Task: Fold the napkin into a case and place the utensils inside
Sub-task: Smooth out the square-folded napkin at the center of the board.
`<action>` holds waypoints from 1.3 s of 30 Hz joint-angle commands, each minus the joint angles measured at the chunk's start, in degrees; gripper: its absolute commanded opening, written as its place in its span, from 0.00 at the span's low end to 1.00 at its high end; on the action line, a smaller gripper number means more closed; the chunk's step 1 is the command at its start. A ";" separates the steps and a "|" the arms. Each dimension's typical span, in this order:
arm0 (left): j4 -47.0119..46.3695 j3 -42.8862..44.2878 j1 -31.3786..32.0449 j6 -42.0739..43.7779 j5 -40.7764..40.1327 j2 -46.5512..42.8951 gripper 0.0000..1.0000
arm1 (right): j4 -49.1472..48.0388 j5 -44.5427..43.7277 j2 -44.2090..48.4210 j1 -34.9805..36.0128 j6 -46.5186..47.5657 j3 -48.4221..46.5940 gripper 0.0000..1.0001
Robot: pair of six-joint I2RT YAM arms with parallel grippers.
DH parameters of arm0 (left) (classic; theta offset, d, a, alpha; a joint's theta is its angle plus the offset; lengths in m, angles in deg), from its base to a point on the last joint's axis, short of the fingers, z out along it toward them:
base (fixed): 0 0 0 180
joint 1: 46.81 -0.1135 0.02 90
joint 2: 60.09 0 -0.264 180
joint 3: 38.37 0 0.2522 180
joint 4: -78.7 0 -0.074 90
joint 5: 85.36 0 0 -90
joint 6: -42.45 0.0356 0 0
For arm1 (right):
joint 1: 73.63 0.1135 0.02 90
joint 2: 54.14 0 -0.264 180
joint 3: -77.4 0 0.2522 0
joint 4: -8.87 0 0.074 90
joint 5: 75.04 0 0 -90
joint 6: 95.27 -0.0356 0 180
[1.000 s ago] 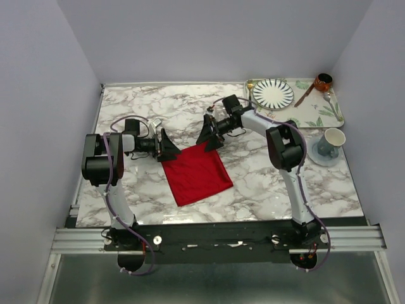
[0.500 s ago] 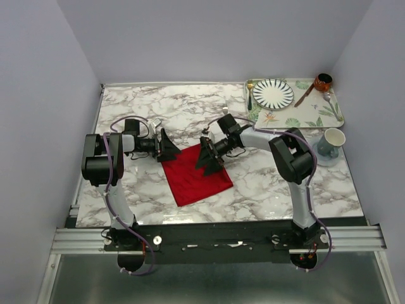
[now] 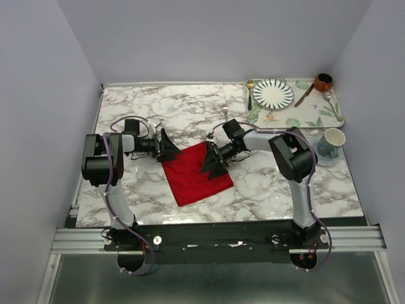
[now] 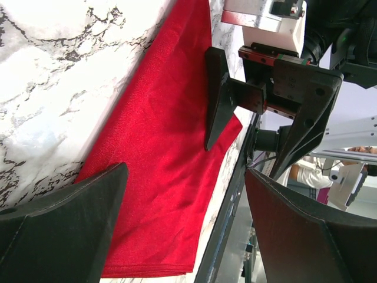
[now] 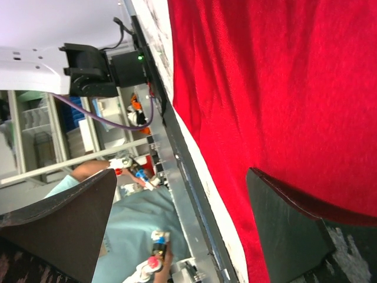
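The red napkin lies flat on the marble table, folded into a tilted square. My left gripper is open at its far left corner, low over the table, with the napkin between and beyond its fingers. My right gripper is open over the napkin's right half, and its finger is close above the red napkin. That right gripper also shows in the left wrist view. A silver fork lies on the table behind the right arm. Neither gripper holds anything.
A floral tray at the back right carries a striped plate, a gold spoon, a brown bowl and a wooden utensil. A cup on a saucer stands right of the arm.
My right gripper has moved from the napkin's far corner toward me, onto the napkin's right half, uncovering the fork behind it. The left arm and napkin have not moved.
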 commanded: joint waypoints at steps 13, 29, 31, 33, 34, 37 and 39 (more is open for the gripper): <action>2.17 -2.39 -0.53 3.15 -11.14 2.27 0.99 | -2.41 -2.20 11.71 1.95 -3.07 15.56 1.00; 10.59 -0.81 -1.06 11.49 -6.31 -6.51 0.99 | -0.75 -4.49 4.32 0.37 -1.67 14.51 1.00; 13.76 -0.29 -1.41 13.25 -6.40 -7.56 0.99 | 2.06 -4.84 4.84 0.37 0.17 13.28 1.00; 17.17 0.07 -1.50 16.32 -6.75 -9.93 0.99 | 7.13 -5.54 5.89 0.37 5.26 11.18 1.00; 18.15 0.33 -1.50 18.17 -7.88 -11.07 0.99 | 9.69 -6.07 6.07 0.46 7.71 9.95 1.00; 21.06 1.56 -1.32 23.71 -13.06 -15.73 0.99 | 24.71 -6.77 5.47 0.46 21.41 3.03 0.99; 21.59 2.52 -0.19 26.69 -20.87 -18.55 0.99 | 33.57 -6.95 5.46 0.37 30.65 0.37 0.97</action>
